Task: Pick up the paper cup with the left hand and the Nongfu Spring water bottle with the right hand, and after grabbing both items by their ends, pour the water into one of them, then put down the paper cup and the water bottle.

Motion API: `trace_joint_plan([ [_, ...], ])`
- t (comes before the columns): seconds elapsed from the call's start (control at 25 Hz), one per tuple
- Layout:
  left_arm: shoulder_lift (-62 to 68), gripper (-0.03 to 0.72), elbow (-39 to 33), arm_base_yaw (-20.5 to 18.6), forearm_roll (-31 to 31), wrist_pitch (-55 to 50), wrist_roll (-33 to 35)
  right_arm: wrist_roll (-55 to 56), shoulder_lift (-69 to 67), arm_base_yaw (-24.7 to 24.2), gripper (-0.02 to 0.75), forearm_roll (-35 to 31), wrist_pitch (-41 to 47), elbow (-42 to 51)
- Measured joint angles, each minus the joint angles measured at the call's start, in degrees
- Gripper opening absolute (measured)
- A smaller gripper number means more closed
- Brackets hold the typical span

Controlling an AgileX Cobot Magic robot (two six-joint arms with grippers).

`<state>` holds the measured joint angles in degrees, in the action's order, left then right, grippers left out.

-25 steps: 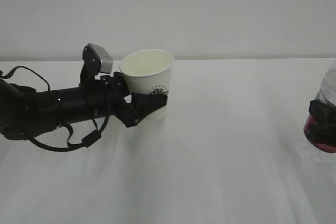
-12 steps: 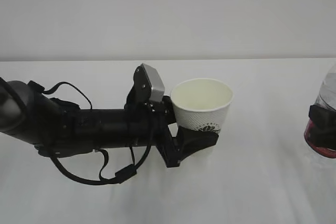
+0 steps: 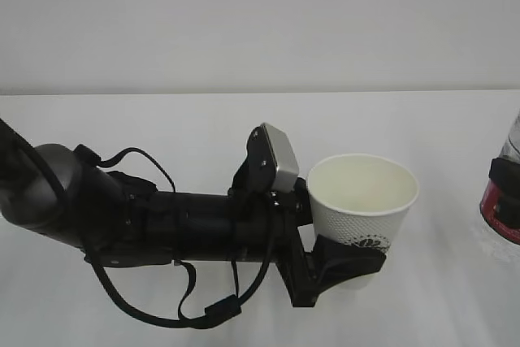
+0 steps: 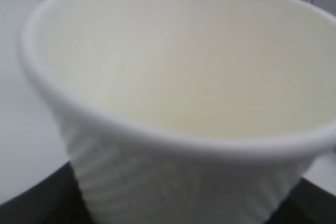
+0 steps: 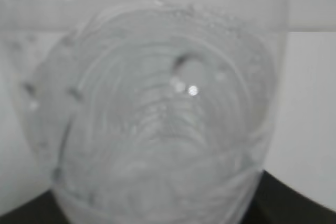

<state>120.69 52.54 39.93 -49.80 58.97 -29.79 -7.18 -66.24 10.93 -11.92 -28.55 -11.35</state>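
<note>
White table (image 3: 244, 127), water bottle (image 3: 508, 193) at its right edge

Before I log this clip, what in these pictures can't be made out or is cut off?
- Nongfu Spring water bottle: exterior view, cut off by the right edge; neck and cap unseen.
- Right pincer: only a dark sliver at that edge.
- Paper cup: its base is hidden by the left pincer.
- Water: the left wrist view is blurred, so any level in the cup is unclear.
- Right wrist view: the bottle fills the blurred frame.
</note>
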Motion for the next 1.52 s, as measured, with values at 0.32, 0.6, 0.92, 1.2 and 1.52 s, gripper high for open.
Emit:
trace_joint_plan([
  [0.32,-0.4,0.54,0.0,3.4,1.3,-0.1,-2.0,-5.5,8.0,0.0,0.386,0.0,8.2,0.0],
  [0.6,-0.9,0.538,0.0,5.3,2.1,-0.5,-2.2,-13.6,12.1,0.0,0.385,-0.1,14.4,0.0],
  [0.92,-2.0,0.538,0.1,7.6,2.3,-1.8,-2.2,-20.2,12.1,0.0,0.385,-0.2,14.7,0.0],
  [1.2,-2.0,0.537,0.6,7.6,2.5,-6.1,-1.6,-27.3,12.1,0.0,0.385,-0.2,12.5,0.0],
  [1.52,-2.0,0.537,2.2,7.6,2.5,-6.2,-0.7,-34.5,12.1,0.0,0.385,-0.2,8.8,0.0],
])
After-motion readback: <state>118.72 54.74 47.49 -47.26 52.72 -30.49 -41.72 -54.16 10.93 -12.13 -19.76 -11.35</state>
